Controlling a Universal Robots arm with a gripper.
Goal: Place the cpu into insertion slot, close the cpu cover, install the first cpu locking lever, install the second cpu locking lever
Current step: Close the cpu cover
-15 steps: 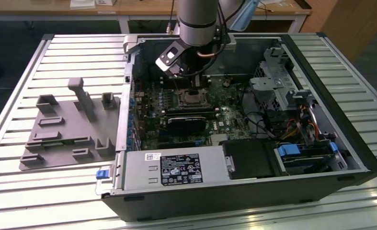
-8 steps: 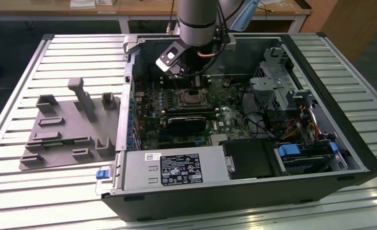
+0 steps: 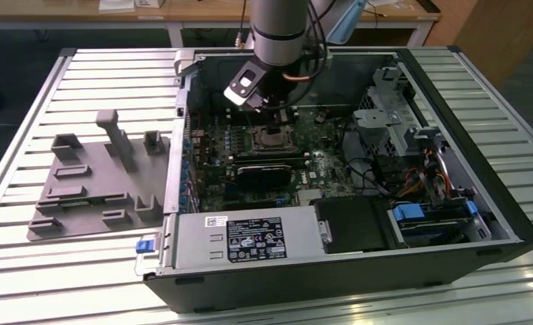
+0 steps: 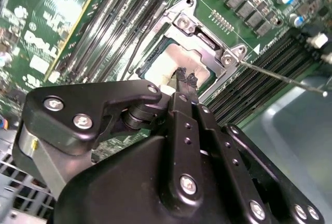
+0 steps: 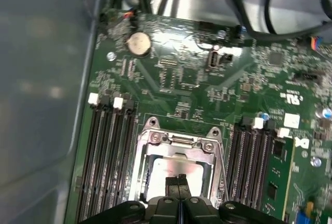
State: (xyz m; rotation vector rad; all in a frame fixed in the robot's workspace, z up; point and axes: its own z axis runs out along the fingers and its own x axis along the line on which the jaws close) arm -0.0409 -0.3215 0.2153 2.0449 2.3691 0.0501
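Observation:
Inside the open computer case, the cpu (image 4: pixel 176 60) (image 5: pixel 168 169) lies flat in the insertion slot (image 3: pixel 271 139), its silvery top showing. The cpu cover (image 4: pixel 205 40) (image 5: pixel 174 141) is a metal frame lying down around it. My gripper (image 4: pixel 185 78) (image 5: pixel 179 181) (image 3: pixel 271 114) hangs right over the chip's middle, fingers pressed together with nothing between them. A thin metal locking lever (image 4: pixel 282 78) sticks out from a corner of the socket, away from the frame.
Memory slots (image 5: pixel 106 156) flank the socket on both sides. A black block (image 3: pixel 266 172) sits just in front of it, and a power supply (image 3: pixel 248 237) beyond that. The drive cage (image 3: pixel 393 122) and cables fill the exterior view's right. A grey fixture (image 3: pixel 95 183) lies outside the case.

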